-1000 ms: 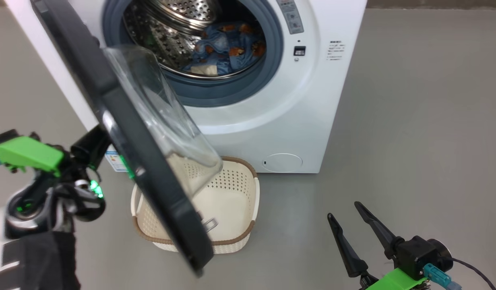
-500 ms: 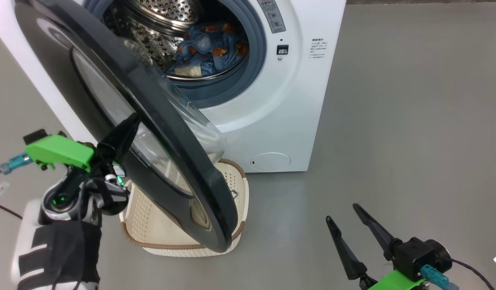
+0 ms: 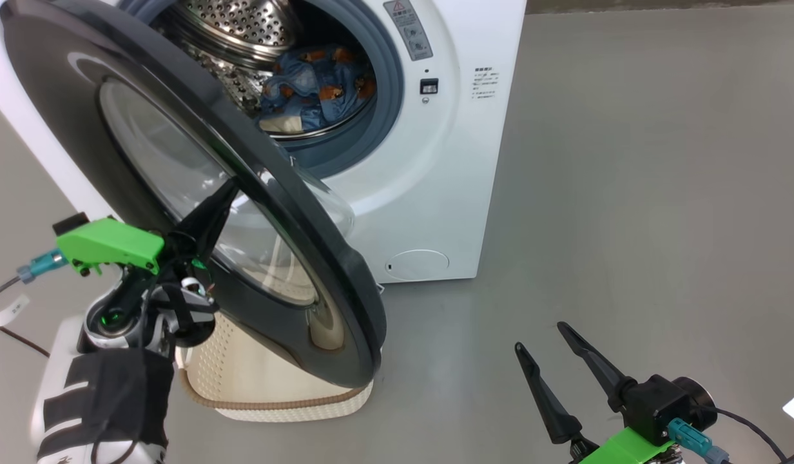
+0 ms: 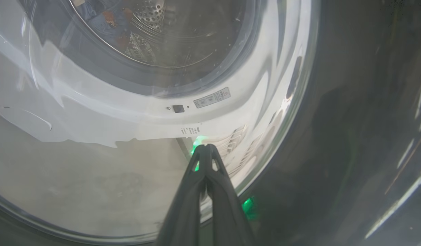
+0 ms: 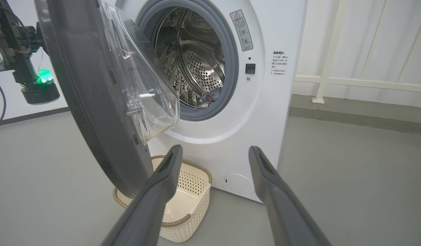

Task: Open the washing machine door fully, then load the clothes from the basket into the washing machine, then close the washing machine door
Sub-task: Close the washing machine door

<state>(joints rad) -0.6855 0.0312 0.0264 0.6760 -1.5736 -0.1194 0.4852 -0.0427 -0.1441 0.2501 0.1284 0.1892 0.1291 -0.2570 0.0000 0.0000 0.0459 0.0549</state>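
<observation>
Black and shiny, the rim of the washing machine door (image 3: 68,96) goes round a clear glass middle. The door stands part way open, out from the front of the big white washing machine (image 3: 448,161). Inside the steel drum lie the clothes (image 3: 313,84). The blue one with little orange prints is on top, and a bit of cream cloth peeks out under it.

The left gripper (image 3: 229,188) has its two dark fingers pressed tight together with nothing between them. Its tip points at the outer side of the door glass. In the left wrist view the tip (image 4: 205,147) looks like it touches the glass, but the shine makes it hard to be sure.

The right gripper (image 3: 540,336) is low on the right, well apart from the machine. Its fingers are spread wide and hold nothing.

The cream basket (image 3: 274,403) sits on the grey floor (image 3: 629,225), just in front of the machine. The low edge of the door hangs over it.
</observation>
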